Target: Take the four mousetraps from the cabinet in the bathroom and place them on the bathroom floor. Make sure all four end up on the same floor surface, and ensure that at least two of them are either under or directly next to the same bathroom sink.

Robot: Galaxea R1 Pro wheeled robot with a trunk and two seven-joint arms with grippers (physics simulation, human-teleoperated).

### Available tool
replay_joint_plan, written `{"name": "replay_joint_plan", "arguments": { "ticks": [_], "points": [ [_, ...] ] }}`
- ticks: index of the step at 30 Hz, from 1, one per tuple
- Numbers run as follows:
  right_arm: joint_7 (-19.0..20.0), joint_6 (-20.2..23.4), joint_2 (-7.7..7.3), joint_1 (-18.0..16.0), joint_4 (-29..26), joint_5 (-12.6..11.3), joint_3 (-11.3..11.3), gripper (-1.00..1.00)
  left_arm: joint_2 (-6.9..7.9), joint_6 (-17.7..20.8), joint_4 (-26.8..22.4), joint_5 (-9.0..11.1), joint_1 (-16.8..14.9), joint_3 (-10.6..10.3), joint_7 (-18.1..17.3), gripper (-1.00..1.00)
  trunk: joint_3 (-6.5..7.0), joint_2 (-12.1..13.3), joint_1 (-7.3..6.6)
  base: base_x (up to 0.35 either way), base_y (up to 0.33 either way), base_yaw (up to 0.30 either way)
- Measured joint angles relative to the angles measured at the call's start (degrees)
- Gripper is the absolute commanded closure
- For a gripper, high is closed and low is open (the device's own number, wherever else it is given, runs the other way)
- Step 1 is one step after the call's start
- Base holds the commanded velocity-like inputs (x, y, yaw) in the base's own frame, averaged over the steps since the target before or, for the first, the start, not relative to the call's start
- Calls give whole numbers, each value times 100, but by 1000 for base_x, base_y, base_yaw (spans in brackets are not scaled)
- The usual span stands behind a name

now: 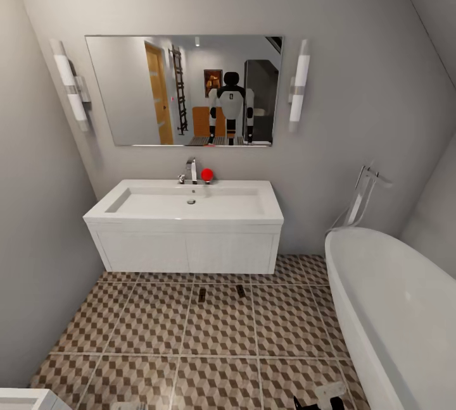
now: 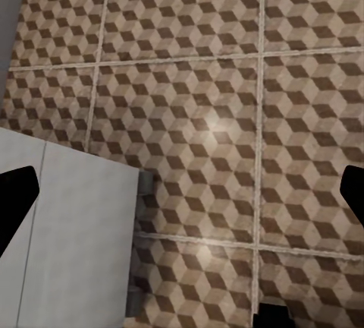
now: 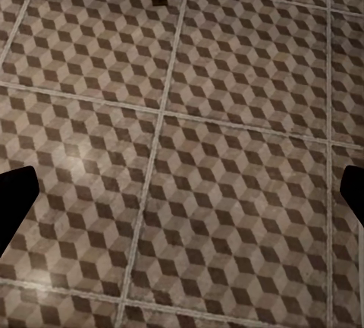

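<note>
While two mousetraps (image 1: 202, 294) (image 1: 240, 290) are lying at twelve o'clock by the sink (image 1: 190, 204), I'm carrying both grippers wide apart and empty, so I'm judging I should be turning for the cabinet.

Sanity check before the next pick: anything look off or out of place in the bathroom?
Nothing damaged or spilled. Two mousetraps, one and the other, lie flat on the bathroom floor just in front of the sink, slightly askew to each other. A red ball-like object sits by the tap.
</note>
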Motion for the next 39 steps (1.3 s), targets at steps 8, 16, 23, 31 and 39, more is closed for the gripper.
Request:
{"name": "replay_joint_plan", "arguments": {
  "ticks": [8,16,23,31,39],
  "points": [
    [-5,0,0,0,-1,-1,-2,-100,-62,8,8,3,1,1,-1,-100,0,0,3,-91,0,0],
    [-7,2,8,0,-4,0,-1,-100,-79,9,12,13,0,-6,-2,-100,0,0,4,-310,0,0],
    [-11,1,8,0,-8,-13,-6,-100,-80,9,17,14,1,-8,-2,-100,0,0,4,-339,0,0],
    [-8,0,9,0,-9,-290,-11,-100,-80,15,18,15,-2,-8,-2,-100,0,0,4,-341,0,0],
    [-8,0,9,0,-9,-351,-10,-100,-80,26,18,15,1,-8,-2,-100,0,0,4,-341,0,0]
  ]
}}
